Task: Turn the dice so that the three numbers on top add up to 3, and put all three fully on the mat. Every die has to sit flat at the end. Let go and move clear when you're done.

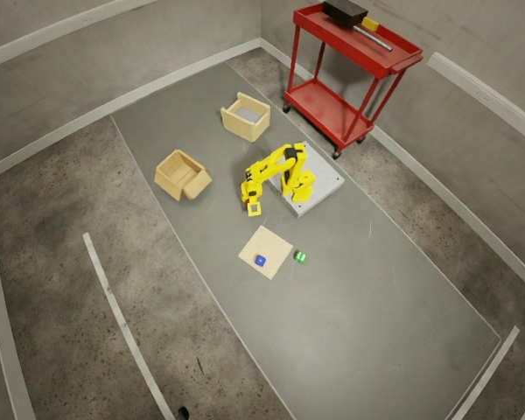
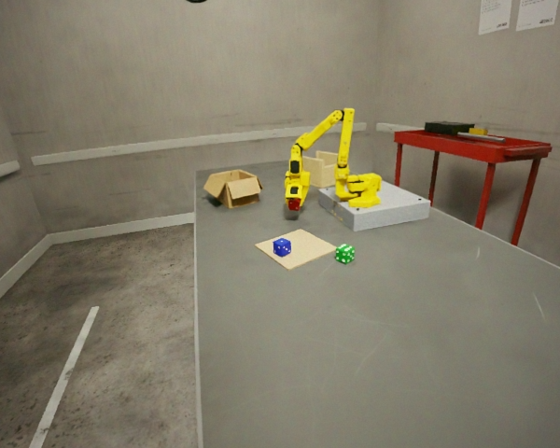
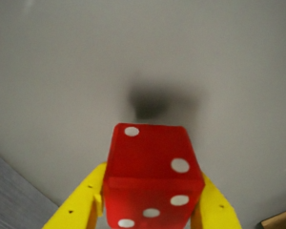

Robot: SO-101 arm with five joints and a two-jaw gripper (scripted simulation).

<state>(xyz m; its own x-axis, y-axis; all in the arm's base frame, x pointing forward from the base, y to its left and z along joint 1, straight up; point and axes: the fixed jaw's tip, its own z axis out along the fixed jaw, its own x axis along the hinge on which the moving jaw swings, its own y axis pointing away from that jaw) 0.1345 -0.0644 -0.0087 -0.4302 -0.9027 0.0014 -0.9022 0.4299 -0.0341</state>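
Inside the pincer (image 1: pixel 247 206) (image 2: pixel 293 206) (image 3: pixel 152 191), red die's (image 1: pixel 247 202) (image 2: pixel 293 204) (image 3: pixel 150 157) sides hidden

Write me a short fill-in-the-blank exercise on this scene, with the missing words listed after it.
1. The gripper is shut on the ____ die.
2. The blue die rests on the ____.
3. The blue die's top face shows ____ pip.
4. The die on the table just beside the mat is ____.

Missing words: red; mat; one; green
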